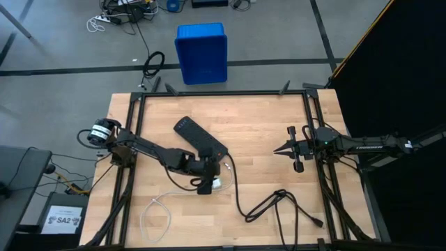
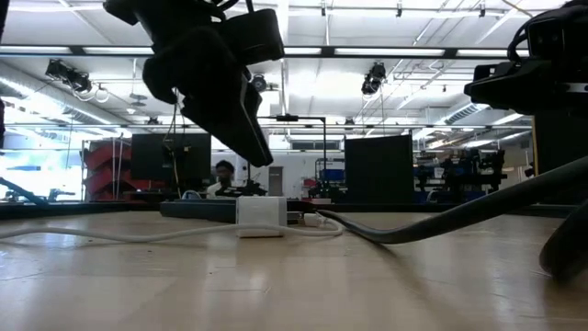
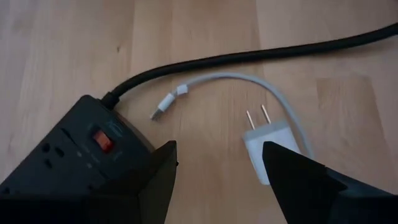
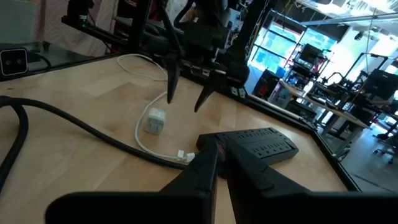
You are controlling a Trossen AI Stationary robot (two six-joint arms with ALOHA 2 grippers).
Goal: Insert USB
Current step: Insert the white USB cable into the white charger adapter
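The small white charger block (image 3: 268, 151) lies on its side on the table, its two prongs (image 3: 258, 117) level. The thin white cable (image 3: 249, 79) curves past the block. Its free plug end (image 3: 160, 112) lies on the wood near the power strip's cord end. My left gripper (image 3: 219, 149) hangs open above the table, with the block just beside one finger, and it touches nothing. In the high view the left gripper (image 1: 207, 185) is at the table's middle beside the block (image 1: 218, 183). My right gripper (image 1: 279, 149) waits shut at the table's right.
A long black power strip (image 1: 201, 137) with a red switch (image 3: 102, 140) lies just behind the left gripper. Its thick black cord (image 1: 240, 199) runs toward the near edge and loops to the right (image 1: 279, 202). The white cable's slack (image 1: 157, 209) lies near-left. A blue bin (image 1: 201, 52) stands beyond the table.
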